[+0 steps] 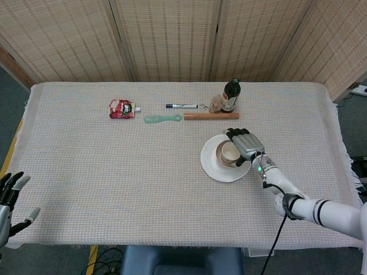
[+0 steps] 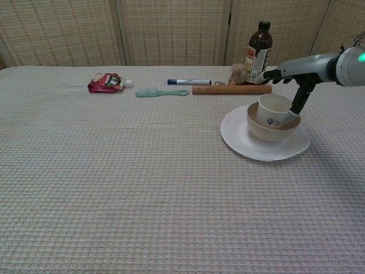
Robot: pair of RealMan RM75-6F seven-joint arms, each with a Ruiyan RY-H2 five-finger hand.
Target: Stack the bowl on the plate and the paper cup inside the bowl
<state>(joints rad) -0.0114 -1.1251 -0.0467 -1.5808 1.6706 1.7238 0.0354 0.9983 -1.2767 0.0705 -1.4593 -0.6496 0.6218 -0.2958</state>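
1. Right arm reaches in from the lower right, forearm angled up-left; right hand (image 1: 245, 144) palm-down, fingers draped forward, a finger (image 2: 297, 103) hanging downward.
2. Left hand (image 1: 10, 195) at lower-left edge, fingers spread apart, holding nothing.

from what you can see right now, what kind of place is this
Probably a robot test or data-collection setup, not a home: a table under a woven cloth, folding wicker screens closing it off behind, and unrelated props in a row, such as a marker, a comb and a bottle.
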